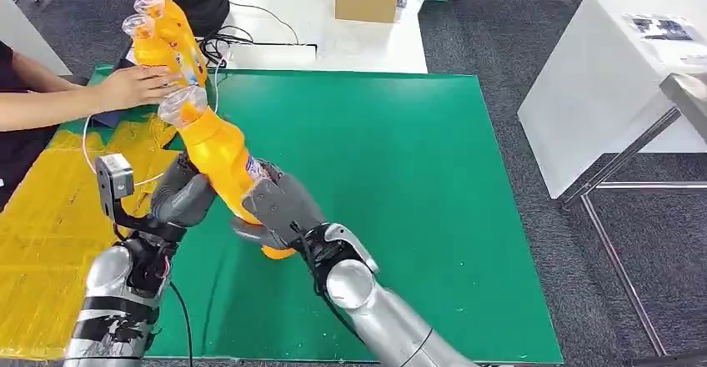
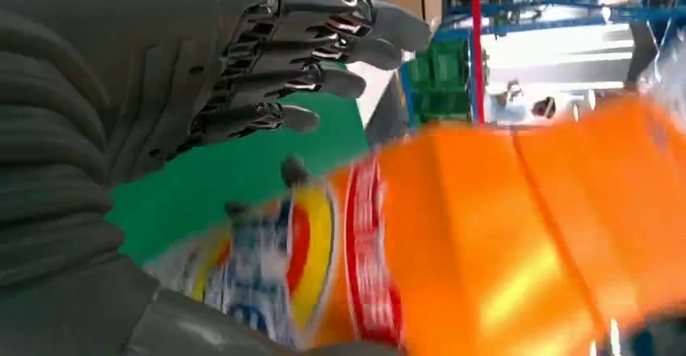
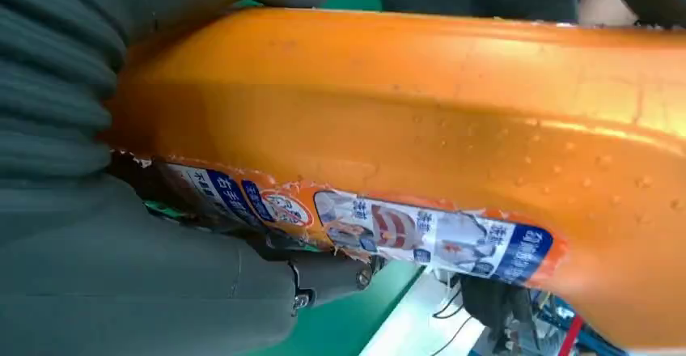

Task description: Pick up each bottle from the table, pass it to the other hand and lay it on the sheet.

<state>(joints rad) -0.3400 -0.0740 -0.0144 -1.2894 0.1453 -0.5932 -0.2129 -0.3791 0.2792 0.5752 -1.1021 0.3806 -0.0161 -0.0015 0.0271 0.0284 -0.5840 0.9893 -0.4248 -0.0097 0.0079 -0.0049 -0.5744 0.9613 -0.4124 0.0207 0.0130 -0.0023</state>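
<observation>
Now the right hand (image 1: pixel 279 204) grips the lower body of an orange plastic bottle with a clear cap (image 1: pixel 215 146), which is tilted above the green table mat (image 1: pixel 400 175). The left hand (image 1: pixel 183 196) is just beside the bottle; in the left wrist view its fingers (image 2: pixel 323 48) are stretched out and apart, holding nothing. Beyond the bottle, a person's hand (image 1: pixel 133 87) rests on more orange bottles (image 1: pixel 162 29). A wrinkled yellow sheet (image 1: pixel 50 217) lies on the left part of the green mat.

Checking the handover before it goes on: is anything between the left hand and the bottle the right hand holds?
Nothing visible: the left hand is open right beside the orange bottle, which the right hand grips.
</observation>
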